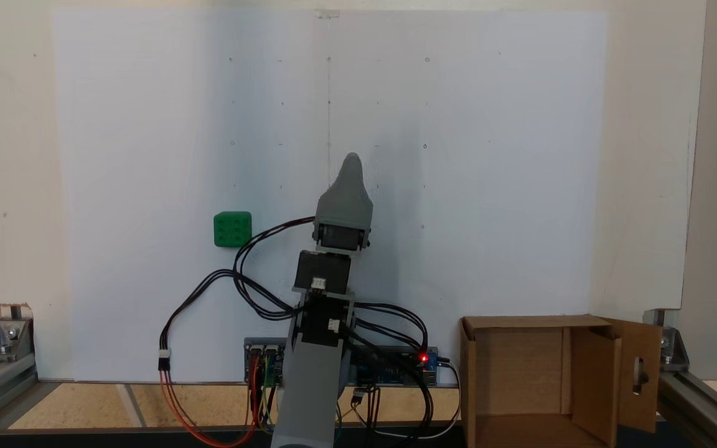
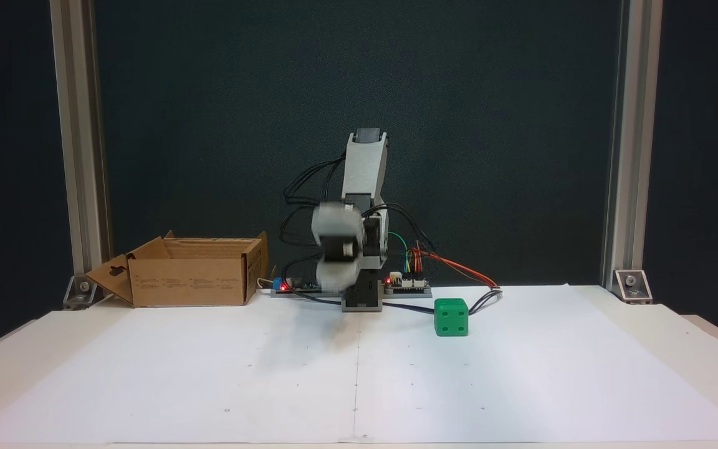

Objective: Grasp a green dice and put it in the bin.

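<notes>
Green dice (image 1: 233,229), a small bright green plastic cube with rounded corners and recessed pips, sits on the white paper sheet (image 1: 489,155) that covers the table. In a fixed view from above it lies at about nine o'clock from the grey plastic gripper (image 1: 352,163), well apart from it, with a loop of black cables (image 1: 259,239) running just beside its right edge. In a fixed view from the front the cube (image 2: 451,317) stands at roughly four o'clock from the arm's base (image 2: 362,298), near it, showing a face with four pips.

From above, the gripper points toward twelve o'clock and only one tapered grey tip is visible, so whether the jaws are spread or pressed together cannot be told. From the front, the gripper (image 2: 336,274) is a motion-blurred grey shape hanging in front of the arm, above the paper, and gives no clearer reading. Nothing is seen between the jaws.

A brown corrugated cardboard box (image 1: 523,373) with open flaps, one carrying a slot-shaped cutout, stands at about four o'clock from the arm in the view from above, and at nine o'clock from the base in the front view (image 2: 187,280). A circuit board with a red light (image 1: 424,358) sits by the base.
</notes>
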